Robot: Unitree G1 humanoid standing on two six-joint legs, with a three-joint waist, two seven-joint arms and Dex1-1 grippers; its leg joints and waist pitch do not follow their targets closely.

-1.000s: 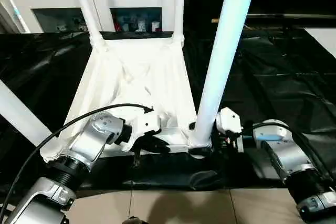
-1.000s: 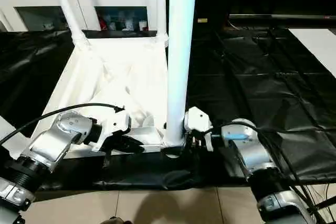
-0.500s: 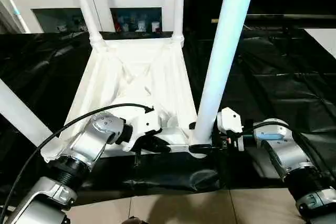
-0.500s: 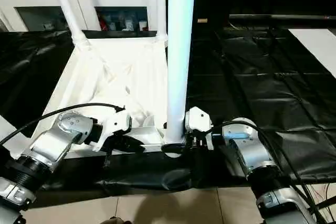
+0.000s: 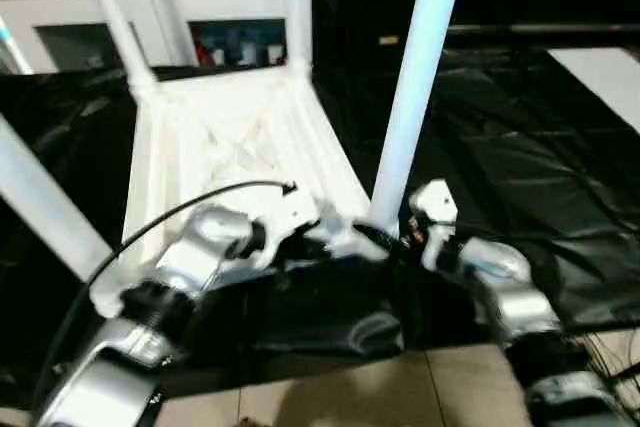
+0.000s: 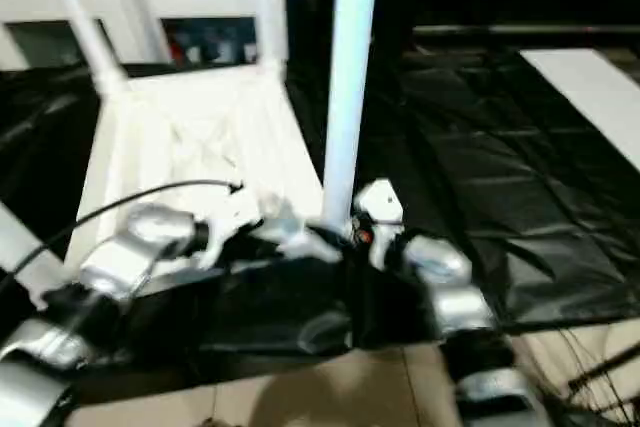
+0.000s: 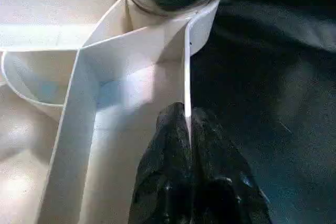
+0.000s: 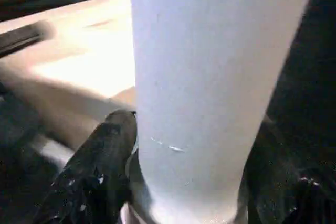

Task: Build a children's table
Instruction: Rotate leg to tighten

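Note:
The white tabletop [image 5: 230, 137] lies upside down on a black sheet with its white legs pointing up. Two legs [image 5: 110, 17] [image 5: 296, 7] stand at the far corners, and one [image 5: 40, 207] slants off at the near left. My left gripper [image 7: 188, 124] is shut on the tabletop's thin near rim [image 7: 186, 61], close to the near right corner socket. My right gripper [image 8: 189, 182] is shut on the near right leg [image 5: 415, 77] just above its socket, one black finger [image 8: 105, 150] on each side of it.
A white cabinet with glass doors [image 5: 200, 7] stands behind the tabletop. The black sheet [image 5: 520, 147] spreads out to the right and bunches up in front of my grippers. Tiled floor [image 5: 330, 397] shows at the near edge, and a white panel [image 5: 610, 72] lies far right.
The whole picture has shifted, so the camera moved. The near right leg's base and both grippers sit higher in the picture than before. Both grippers keep their holds.

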